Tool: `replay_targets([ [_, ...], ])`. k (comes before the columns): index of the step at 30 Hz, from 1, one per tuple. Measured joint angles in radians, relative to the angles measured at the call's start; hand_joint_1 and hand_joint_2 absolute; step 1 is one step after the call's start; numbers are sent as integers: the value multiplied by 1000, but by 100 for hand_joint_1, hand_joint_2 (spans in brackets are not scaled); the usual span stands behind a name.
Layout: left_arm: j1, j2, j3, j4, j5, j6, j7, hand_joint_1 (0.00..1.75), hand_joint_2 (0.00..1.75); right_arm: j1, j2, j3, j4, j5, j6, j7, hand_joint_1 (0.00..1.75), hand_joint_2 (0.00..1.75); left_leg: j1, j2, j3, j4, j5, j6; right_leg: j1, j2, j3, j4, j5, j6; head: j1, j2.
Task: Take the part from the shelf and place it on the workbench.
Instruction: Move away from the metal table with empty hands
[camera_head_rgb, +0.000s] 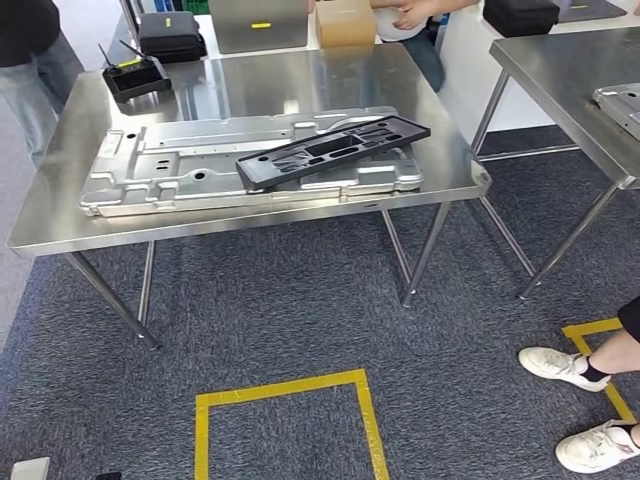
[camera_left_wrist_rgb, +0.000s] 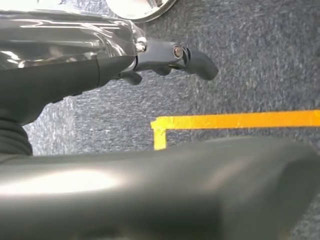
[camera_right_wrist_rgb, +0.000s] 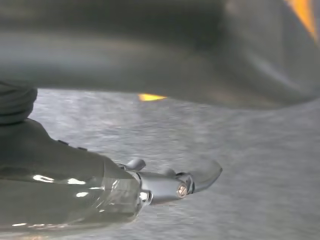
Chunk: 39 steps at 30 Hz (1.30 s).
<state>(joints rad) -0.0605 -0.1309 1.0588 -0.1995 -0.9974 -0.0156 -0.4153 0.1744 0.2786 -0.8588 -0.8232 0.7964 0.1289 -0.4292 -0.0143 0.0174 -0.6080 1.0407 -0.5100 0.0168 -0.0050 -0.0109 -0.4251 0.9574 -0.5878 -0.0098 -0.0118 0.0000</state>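
Observation:
A long black part (camera_head_rgb: 332, 150) with several cutouts lies at a slant on top of a large silver stamped panel (camera_head_rgb: 173, 170). Both rest on the steel workbench (camera_head_rgb: 56, 205) ahead of me. My left hand (camera_left_wrist_rgb: 158, 56) hangs over grey carpet, its fingers stretched out with nothing in them. My right hand (camera_right_wrist_rgb: 162, 186) also hangs over the carpet, fingers out and holding nothing. Neither hand is near the workbench.
A second steel table (camera_head_rgb: 558, 75) at the right carries another silver part (camera_head_rgb: 620, 103). A person's white shoes (camera_head_rgb: 577, 405) stand at the lower right. A yellow tape square (camera_head_rgb: 290, 395) marks the carpet before me. A black router (camera_head_rgb: 136, 76) and a cardboard box (camera_head_rgb: 345, 22) sit farther back.

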Motion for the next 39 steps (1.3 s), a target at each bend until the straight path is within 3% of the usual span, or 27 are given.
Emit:
replay_targets([
  [3, 0, -1, 0, 0, -6, 2, 1, 0, 0, -46, -26, -62, 140, 38, -55, 38, 0, 0, 10, -8, -28, 137, -146, -19, -3, -4, -50, 3, 39, -10, -1, 0],
  [4, -1, -1, 0, 0, -8, 2, 1, 0, 0, -60, -35, -78, 185, 48, -70, 56, 0, 0, 13, -8, -33, 195, -173, -24, -3, -5, -70, 7, 51, -9, -1, 0],
  [5, -2, -1, 0, 0, -11, 3, 1, 0, 0, -74, -45, -93, 229, 57, -85, 77, 0, 0, 15, -9, -29, 235, -174, -27, -3, -6, -90, 13, 62, -8, -1, 0],
  [6, -2, -1, 0, 0, -14, 3, 1, 0, 0, -88, -54, -107, 269, 64, -97, 97, 0, 0, 18, -9, -13, 247, -153, -29, -3, -7, -111, 21, 71, -5, -1, 0],
  [7, -3, -1, 0, 0, -16, 3, 1, 0, 0, -100, -62, -119, 306, 69, -106, 114, 0, 0, 20, -9, 21, 221, -120, -30, -4, -7, -131, 31, 79, -2, -1, 0],
  [9, -7, -1, 0, 0, -20, 3, 1, 0, 0, -121, -75, -137, 367, 75, -120, 140, 0, 0, 22, -9, 130, 83, -84, -29, -4, -7, -165, 51, 93, 6, -1, 0],
  [11, -13, -1, 0, 0, -21, 3, 1, 0, 0, -139, -88, -151, 415, 81, -128, 158, 0, 0, 20, -10, 215, -48, -103, -20, -2, -7, -186, 65, 109, 17, -1, 0],
  [12, -14, -1, -1, 0, -22, 3, 1, 0, 0, -146, -93, -157, 435, 83, -131, 163, 0, 0, 18, -11, 230, -77, -111, -15, -2, -7, -192, 67, 119, 23, -1, 0],
  [14, -12, -2, -1, 0, -23, 3, 1, 0, 0, -154, -105, -167, 468, 87, -135, 168, 0, 0, 16, -7, 218, -82, -103, -1, -5, -5, -202, 68, 129, 35, 0, 0],
  [15, -11, -3, -1, 0, -23, 3, 1, 0, 0, -156, -110, -172, 482, 88, -137, 169, 0, 0, 17, -5, 207, -81, -92, 8, -6, -3, -207, 78, 110, 39, 0, 0],
  [17, -11, -4, -1, 0, -24, 4, 1, 0, 0, -159, -120, -180, 503, 91, -140, 174, 0, 0, 17, 0, 179, -80, -67, 22, -8, 3, -226, 154, 17, 44, 2, 0],
  [18, -11, -4, -1, 0, -25, 4, 1, 0, 0, -161, -124, -182, 511, 93, -141, 177, 0, 0, 15, 0, 162, -78, -55, 26, -8, 4, -239, 216, -35, 45, 3, 0],
  [19, -11, -4, -1, 0, -26, 4, 1, 0, 0, -164, -128, -184, 518, 95, -141, 181, 0, 0, 13, 1, 144, -74, -44, 27, -8, 5, -248, 279, -68, 46, 3, 0],
  [20, -11, -4, -1, 0, -27, 4, 1, 0, 0, -166, -132, -186, 524, 97, -141, 184, 0, 0, 11, 3, 124, -68, -33, 28, -8, 5, -249, 327, -78, 47, 3, 0],
  [21, -11, -4, -1, 0, -28, 4, 1, 0, 0, -167, -135, -187, 529, 99, -141, 186, 0, 0, 9, 4, 104, -60, -24, 28, -8, 5, -237, 346, -64, 48, 3, 0],
  [22, -11, -4, -1, 0, -29, 4, 1, 0, 0, -168, -138, -190, 533, 101, -141, 188, 0, 0, 8, 4, 83, -52, -16, 28, -7, 6, -209, 331, -36, 48, 3, 0],
  [24, -12, -4, -1, 0, -31, 5, 1, 0, 0, -171, -142, -195, 539, 103, -141, 192, 0, 0, 6, 4, 51, -34, -5, 24, -4, 7, -104, 210, 1, 40, 3, 0],
  [26, -12, -5, -1, 0, -32, 7, 1, 0, 0, -177, -146, -199, 543, 106, -141, 197, 0, 0, 2, 4, 33, -21, 5, 17, 1, 8, -3, 66, -15, 27, 2, 0],
  [27, -12, -6, -1, 0, -32, 7, 2, 0, 0, -180, -147, -200, 546, 108, -140, 199, 0, 0, 0, 4, 27, -17, 11, 11, 3, 8, 22, 26, -26, 22, 2, 0],
  [29, -12, -6, -1, 0, -33, 7, 9, 0, 0, -181, -148, -204, 552, 112, -135, 202, 0, 0, 1, 3, 19, -14, 22, 0, 2, 5, 20, 5, -25, 12, 2, 0],
  [30, -11, -6, -1, 0, -33, 7, 16, 0, 0, -180, -148, -205, 554, 113, -130, 202, 0, 0, 3, 0, 12, -7, 13, -6, 0, 3, 13, 4, -18, 4, 1, 0],
  [31, -9, -6, 0, 0, -32, 7, 24, 0, 0, -179, -149, -207, 557, 113, -123, 203, 0, 0, 5, -3, 2, 16, -12, -13, -2, 1, 4, 3, -8, -3, 1, 0],
  [33, -7, -6, 0, 0, -31, 7, 42, 0, 0, -178, -150, -211, 562, 112, -101, 210, 0, 0, 11, -8, -33, 117, -96, -26, -4, -3, -17, 4, 8, -10, 0, 0],
  [35, -6, -6, 0, 0, -31, 9, 61, 0, 87, -179, -151, -218, 567, 109, -80, 225, 0, 87, 15, -8, -60, 228, -148, -35, -3, -5, -37, 9, 19, -10, 0, 0],
  [36, -5, -6, 0, 0, -31, 10, 68, 0, 131, -179, -152, -221, 569, 108, -74, 233, 0, 131, 17, -8, -55, 245, -146, -36, -3, -6, -45, 12, 22, -9, 0, 0],
  [37, -4, -6, 1, 0, -31, 12, 74, 0, 175, -179, -153, -224, 571, 108, -69, 238, 0, 175, 18, -8, -32, 224, -127, -36, -3, -6, -52, 16, 24, -8, 0, 0],
  [39, -4, -6, 2, 0, -31, 13, 78, 0, 175, -181, -153, -227, 575, 102, -66, 252, 0, 175, 18, -9, 55, 95, -75, -31, -3, -7, -61, 25, 26, -5, 0, 0],
])
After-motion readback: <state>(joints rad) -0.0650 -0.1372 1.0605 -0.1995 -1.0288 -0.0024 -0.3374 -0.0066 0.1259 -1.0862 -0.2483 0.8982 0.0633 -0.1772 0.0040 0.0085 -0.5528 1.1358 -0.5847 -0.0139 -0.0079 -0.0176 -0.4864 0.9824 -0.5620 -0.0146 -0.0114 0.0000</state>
